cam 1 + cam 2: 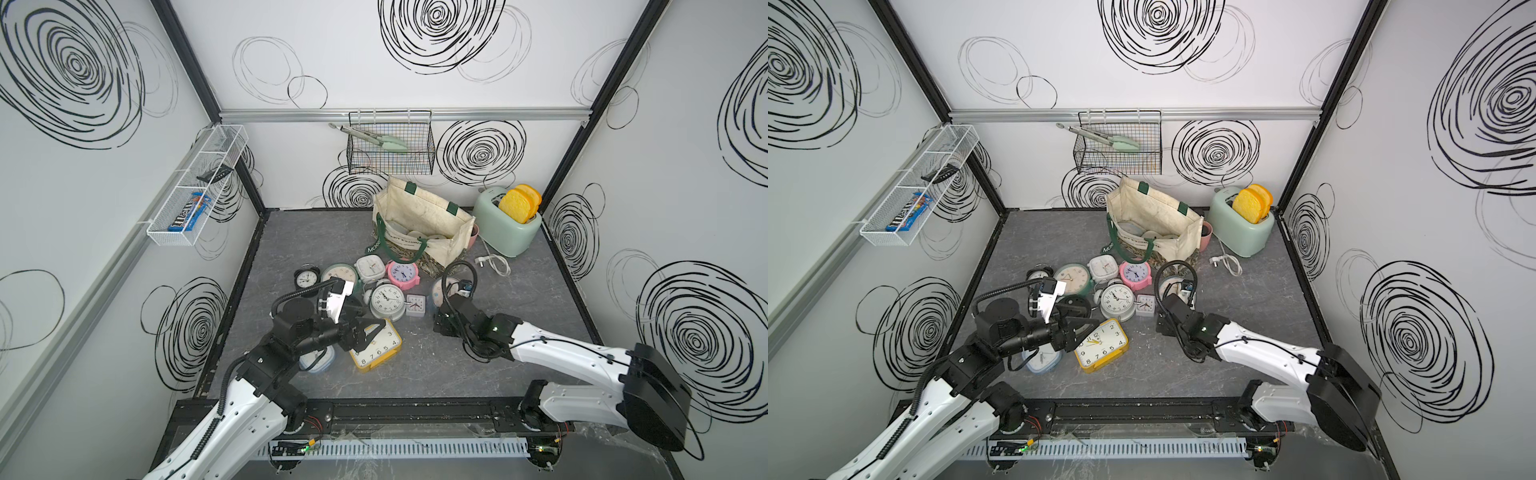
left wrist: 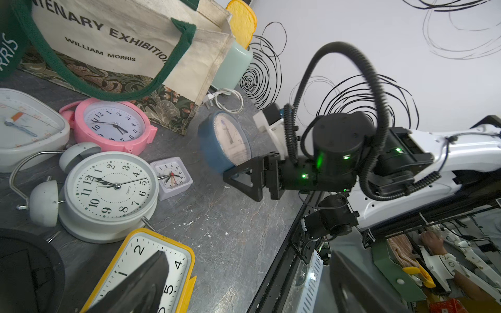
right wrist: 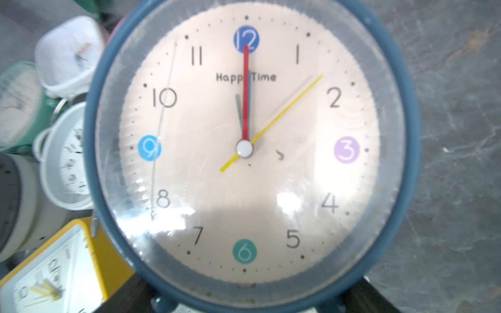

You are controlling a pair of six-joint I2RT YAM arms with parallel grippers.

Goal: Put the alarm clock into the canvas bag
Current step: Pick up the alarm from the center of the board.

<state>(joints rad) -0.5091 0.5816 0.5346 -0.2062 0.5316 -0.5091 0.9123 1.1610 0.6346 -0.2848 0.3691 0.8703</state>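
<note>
Right wrist view is nearly filled by the round blue-rimmed alarm clock [image 3: 244, 149] with a cream "Happy Time" dial, and dark fingers [image 3: 379, 296] show at either side of its lower rim. Left wrist view confirms it: the right gripper [image 2: 241, 176] is closed on that clock low on its body, dial turned back toward the arm, likely so the case hangs steady while carried. The clock is just in front of the near corner of the cream canvas bag [image 1: 455, 243], not yet inside. It is blurred, so I cannot tell whether it has cleared the grey stone-patterned counter [image 1: 519, 332]. The bag stands upright, mouth open, with one of its dark green handles [image 1: 399, 253] fallen forward, which leaves a clear drop from above; pale round shapes [image 1: 415, 237] already lie inside. The left gripper [image 1: 368, 332] hangs with fingers spread wide and empty over a yellow rectangular clock [image 1: 376, 349], farther from the bag than the other alarm clocks [image 1: 386, 299] heaped before it, seemingly out of the carrying path.
</note>
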